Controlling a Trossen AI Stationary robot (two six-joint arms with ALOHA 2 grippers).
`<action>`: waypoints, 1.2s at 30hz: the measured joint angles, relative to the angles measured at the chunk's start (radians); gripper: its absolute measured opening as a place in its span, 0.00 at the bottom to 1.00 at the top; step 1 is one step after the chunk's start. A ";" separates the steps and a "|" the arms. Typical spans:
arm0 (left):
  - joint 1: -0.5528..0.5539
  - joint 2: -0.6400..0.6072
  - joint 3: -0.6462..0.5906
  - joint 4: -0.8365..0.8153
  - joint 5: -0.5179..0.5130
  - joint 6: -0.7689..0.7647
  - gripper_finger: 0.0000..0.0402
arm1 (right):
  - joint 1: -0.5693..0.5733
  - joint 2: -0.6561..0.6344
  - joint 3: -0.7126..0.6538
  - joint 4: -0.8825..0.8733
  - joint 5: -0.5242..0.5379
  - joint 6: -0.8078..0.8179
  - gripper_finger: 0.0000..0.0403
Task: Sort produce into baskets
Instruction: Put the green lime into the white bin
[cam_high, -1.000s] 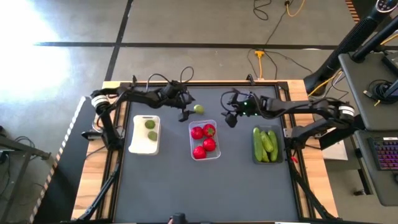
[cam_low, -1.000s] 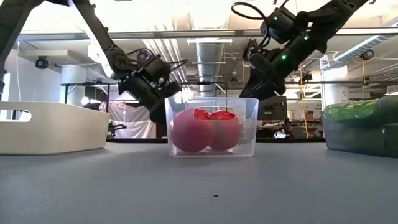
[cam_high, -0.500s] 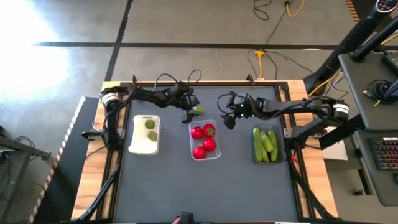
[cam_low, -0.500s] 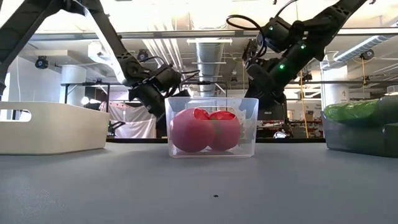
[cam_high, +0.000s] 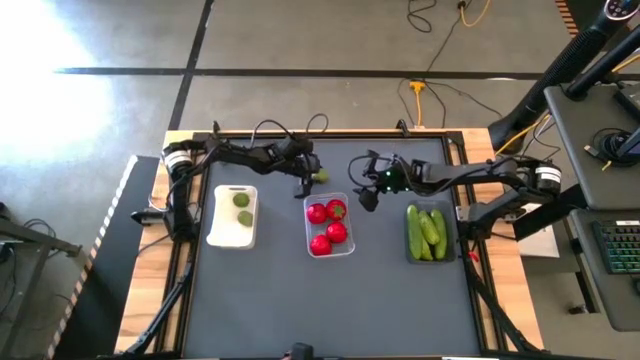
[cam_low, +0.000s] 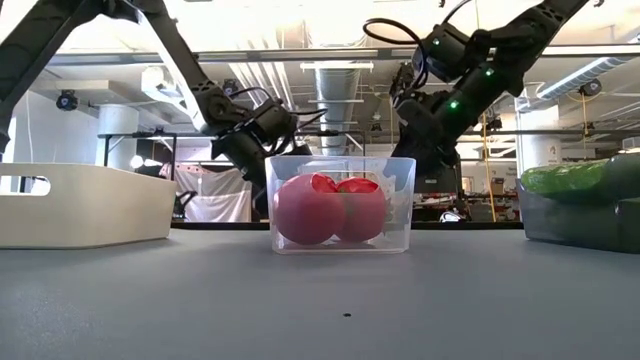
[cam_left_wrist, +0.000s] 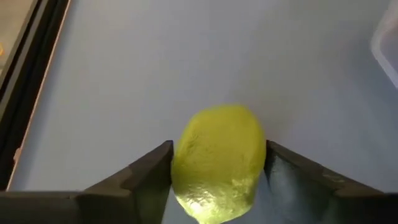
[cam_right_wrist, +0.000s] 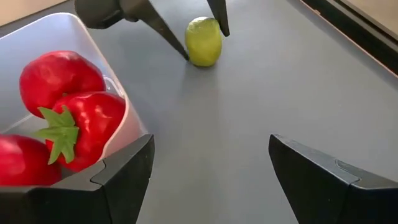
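Behind the clear basket (cam_high: 329, 225) | left gripper (cam_high: 307, 181) jaws straddled lime (cam_left_wrist: 217, 163) on surface — closing unconfirmed, white basket (cam_high: 233, 216) likely target | right gripper (cam_right_wrist: 208, 177) released, waiting nearby

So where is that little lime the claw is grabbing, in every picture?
High view: the lime sits on the table just behind the clear basket, at the left claw.
Low view: not visible; the clear basket and arm hide it.
Left wrist view: lime low in the middle, between the claw's fingers.
Right wrist view: lime near the top, the left claw around it.
Shared landmark: the clear basket of red fruits.
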 joint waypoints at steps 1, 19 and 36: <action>-0.001 0.000 0.000 -0.004 -0.014 -0.002 0.53 | 0.003 0.000 0.000 0.000 0.002 0.002 0.76; -0.221 -0.572 0.082 -0.590 -0.060 -0.241 0.35 | 0.073 -0.065 0.131 -0.143 0.006 -0.069 0.71; -0.550 -0.825 -0.030 -1.432 -0.494 -1.106 0.36 | 0.294 -0.018 0.148 -0.175 0.000 -0.046 0.69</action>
